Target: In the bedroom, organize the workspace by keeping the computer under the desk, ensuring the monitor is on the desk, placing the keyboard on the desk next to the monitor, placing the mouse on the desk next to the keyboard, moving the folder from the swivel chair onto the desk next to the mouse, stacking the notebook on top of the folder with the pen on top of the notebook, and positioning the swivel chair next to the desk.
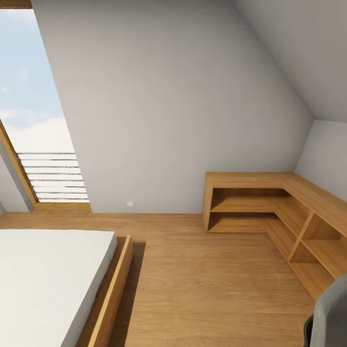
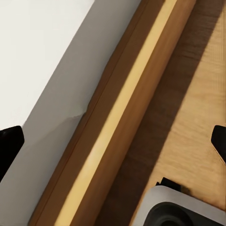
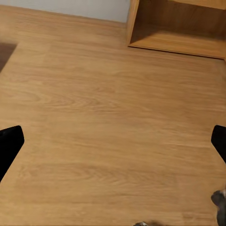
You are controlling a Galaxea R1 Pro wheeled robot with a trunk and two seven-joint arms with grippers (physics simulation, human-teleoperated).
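Facing a bedroom corner

Looking over the wood floor (image 1: 202,279), the head view takes in a bed (image 1: 48,274), a tall window and low corner shelves (image 1: 270,207). The chair (image 1: 330,313) shows grey at the lower right corner. Both hands, left (image 2: 113,143) and right (image 3: 113,143), are spread wide, holding nothing. No writing is readable.

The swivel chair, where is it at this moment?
In the head view, the swivel chair shows partly at the lower right corner, on the wood floor, just in front of the corner shelf unit.
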